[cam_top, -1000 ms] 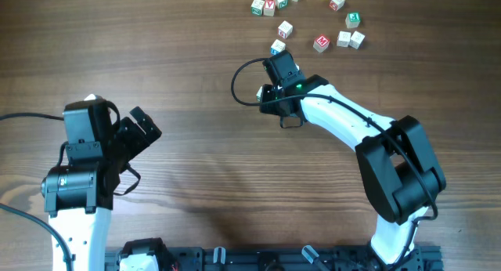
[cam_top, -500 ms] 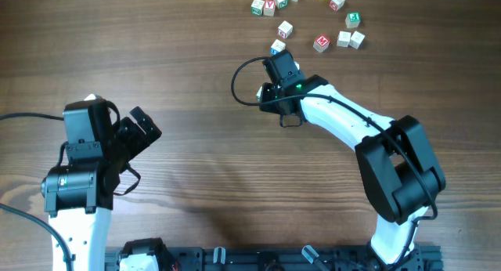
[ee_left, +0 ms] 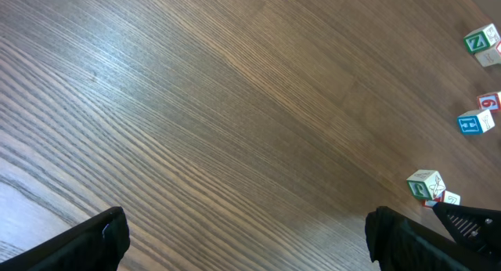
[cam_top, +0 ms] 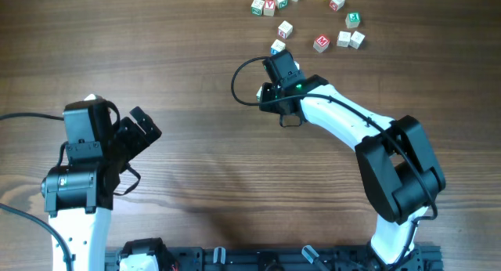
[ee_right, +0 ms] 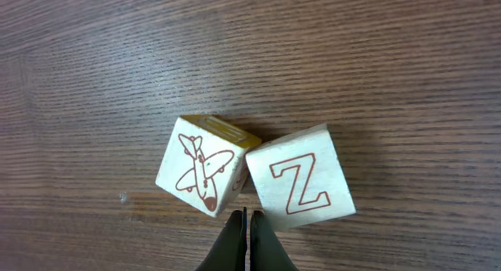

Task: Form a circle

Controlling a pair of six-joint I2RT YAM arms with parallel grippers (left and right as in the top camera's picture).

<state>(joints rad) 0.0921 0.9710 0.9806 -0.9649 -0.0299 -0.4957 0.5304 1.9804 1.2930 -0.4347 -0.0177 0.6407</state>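
Note:
The circle (cam_top: 344, 39) is a broken ring of small whitish letter cubes at the table's far edge, with a red M cube (cam_top: 322, 43) on its near side. My right gripper (cam_top: 276, 56) is shut and empty at the ring's near-left end. In the right wrist view its tips (ee_right: 247, 218) touch the seam between an airplane cube (ee_right: 203, 175) and a Z cube (ee_right: 301, 185), which lean against each other. My left gripper (cam_top: 147, 124) is wide open and empty over bare wood at the left, far from the cubes; in the left wrist view (ee_left: 246, 240) nothing lies between its fingers.
The left wrist view shows a few cubes at its right edge, among them a green-lettered cube (ee_left: 425, 184) and a blue one (ee_left: 474, 123). A black cable (cam_top: 239, 83) loops beside the right wrist. The arm bases stand along the table's near edge.

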